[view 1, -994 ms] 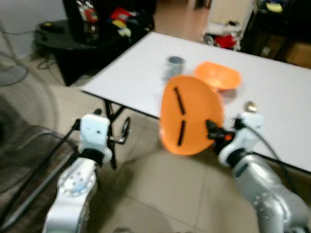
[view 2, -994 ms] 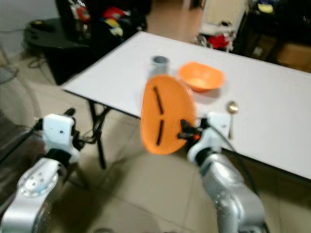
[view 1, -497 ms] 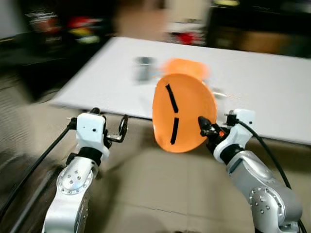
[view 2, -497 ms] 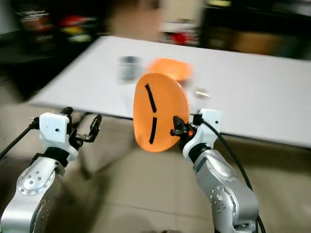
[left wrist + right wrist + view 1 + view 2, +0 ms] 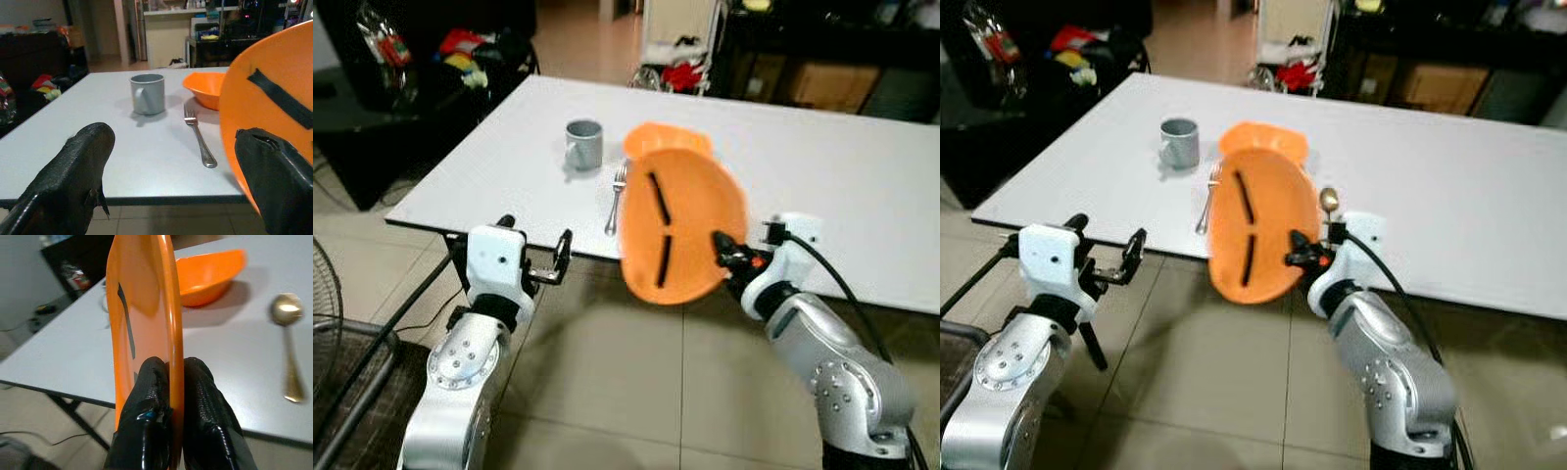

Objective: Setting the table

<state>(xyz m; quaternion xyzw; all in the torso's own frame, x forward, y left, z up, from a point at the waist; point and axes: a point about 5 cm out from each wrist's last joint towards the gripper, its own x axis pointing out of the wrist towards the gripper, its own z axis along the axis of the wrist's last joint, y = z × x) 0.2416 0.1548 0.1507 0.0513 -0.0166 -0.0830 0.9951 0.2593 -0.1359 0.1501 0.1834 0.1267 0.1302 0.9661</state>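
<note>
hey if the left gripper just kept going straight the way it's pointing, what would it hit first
Hard to say, but not the near edge of the white table: the open left gripper points across it toward the grey mug and fork. The orange plate sits close beside its line; depth is unclear.

Glossy orange plastic plate (image 5: 680,225), shiny metal fork (image 5: 615,201), matt white table (image 5: 862,196).

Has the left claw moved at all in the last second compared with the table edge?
Cannot tell. The whole picture shifted, so the camera moved. The left claw sits higher than the table edge, open and holding nothing, much as it did before.
</note>
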